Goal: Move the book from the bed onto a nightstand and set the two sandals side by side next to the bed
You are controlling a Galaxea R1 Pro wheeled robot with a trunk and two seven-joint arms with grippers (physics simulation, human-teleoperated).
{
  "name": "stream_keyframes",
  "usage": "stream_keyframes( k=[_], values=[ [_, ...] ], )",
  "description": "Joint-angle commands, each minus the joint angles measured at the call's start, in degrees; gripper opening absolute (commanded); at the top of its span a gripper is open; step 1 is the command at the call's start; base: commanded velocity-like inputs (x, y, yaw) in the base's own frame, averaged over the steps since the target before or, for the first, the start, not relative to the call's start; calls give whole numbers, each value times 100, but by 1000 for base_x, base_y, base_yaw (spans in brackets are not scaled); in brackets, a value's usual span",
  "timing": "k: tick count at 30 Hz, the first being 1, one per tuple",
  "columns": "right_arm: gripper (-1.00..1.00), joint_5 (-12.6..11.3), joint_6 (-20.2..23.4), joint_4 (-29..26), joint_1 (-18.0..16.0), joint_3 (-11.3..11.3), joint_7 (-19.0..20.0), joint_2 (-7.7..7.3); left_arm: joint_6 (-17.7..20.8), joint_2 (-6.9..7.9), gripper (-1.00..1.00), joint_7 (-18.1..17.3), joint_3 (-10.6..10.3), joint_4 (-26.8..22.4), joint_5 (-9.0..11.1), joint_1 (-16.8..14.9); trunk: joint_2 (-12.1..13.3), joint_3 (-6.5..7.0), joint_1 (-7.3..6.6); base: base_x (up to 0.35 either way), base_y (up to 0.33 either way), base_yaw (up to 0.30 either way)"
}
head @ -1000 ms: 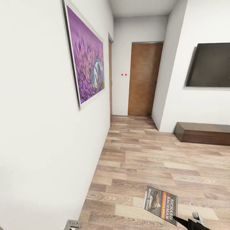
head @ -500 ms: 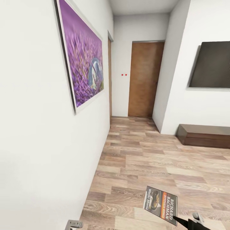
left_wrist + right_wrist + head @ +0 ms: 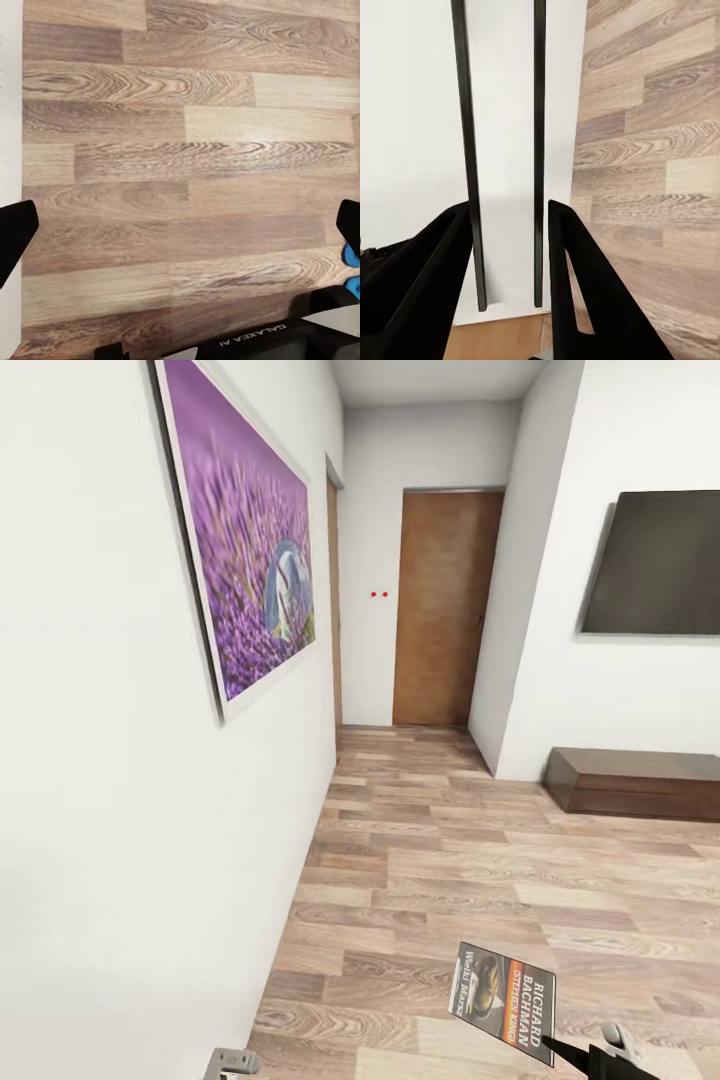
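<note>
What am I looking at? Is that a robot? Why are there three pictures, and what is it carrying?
Yes, it's a robot on wheels with two arms, drawn by a computer. The big picture comes from a camera on its head. It shows a hallway with a wooden floor, a purple picture on the wall, a brown door, a black screen and a low brown cabinet. The two smaller pictures come from little cameras on its wrists, each looking along a pincer. The right pincer is pinching a book by its corner, so the book is up in the air, not lying on the floor. The left pincer is open, with floor planks beneath it.
</note>
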Motion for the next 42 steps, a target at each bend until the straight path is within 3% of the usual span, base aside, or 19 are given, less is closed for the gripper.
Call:
stream_keyframes(
  k=[1,15,25,38,42],
  values=[
    [-100,-61,56,-1,-5,42,18,-2,-23,1,100,-14,48,5,-59,-5,-6,-8,3,214,150,-1],
    [-100,-61,58,-3,-5,42,23,-2,-25,1,100,-14,47,5,-66,-5,-6,-8,3,280,113,-50],
    [-100,-61,56,-1,-5,42,23,-2,-24,1,100,-14,47,5,-63,-5,-6,-8,3,32,6,-215],
    [-100,-61,53,7,-5,42,8,-2,-23,1,100,-14,47,5,-67,-5,-6,-8,3,146,0,-20],
    [-100,-61,-179,16,-5,42,13,-2,-23,-1,100,-14,47,5,-67,-5,-6,-8,3,325,0,0]
  ],
)
